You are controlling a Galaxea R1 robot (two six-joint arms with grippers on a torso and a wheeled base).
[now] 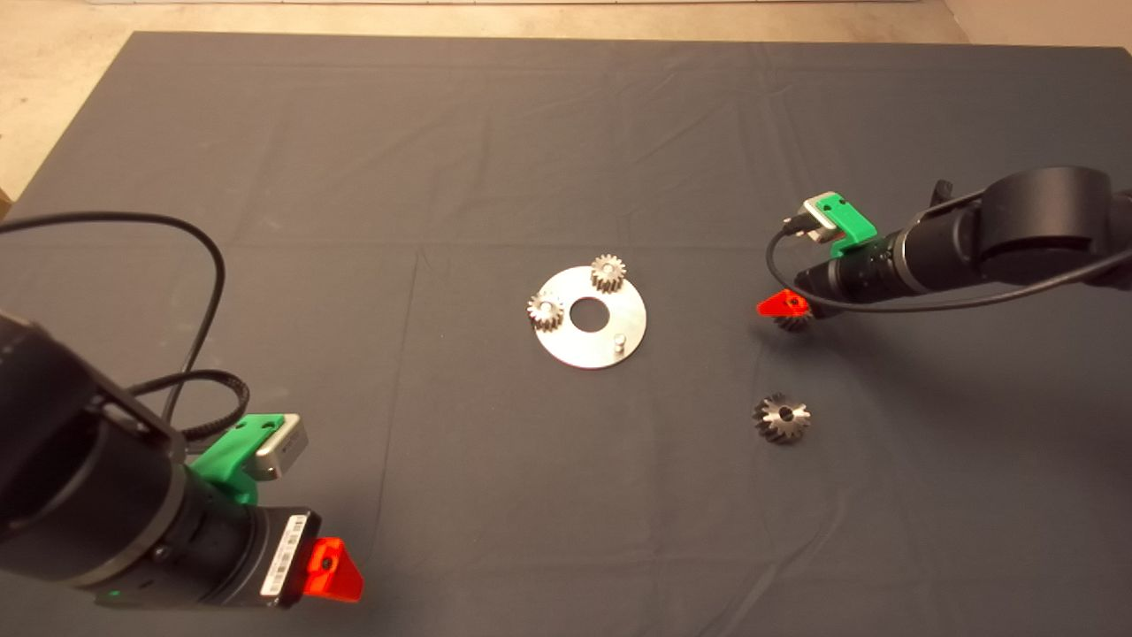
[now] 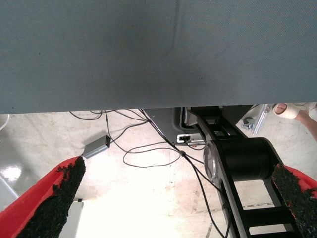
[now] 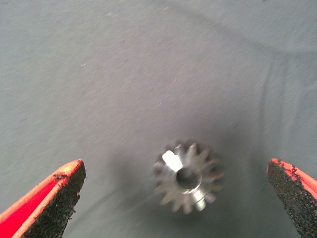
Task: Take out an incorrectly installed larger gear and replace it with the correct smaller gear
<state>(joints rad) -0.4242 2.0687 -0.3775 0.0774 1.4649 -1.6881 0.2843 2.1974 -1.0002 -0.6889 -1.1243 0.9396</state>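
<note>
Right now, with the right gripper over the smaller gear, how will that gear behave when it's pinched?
The smaller gear looks like solid metal, so probably rigid and heavy for its size. It lies flat, hole up, so unlikely to roll. Its shiny teeth might slip, though the right gripper, open around it, has rough black pads.

Dark mat (image 1: 354,221) — disc (image 1: 619,318), 2 loose gears.
</note>
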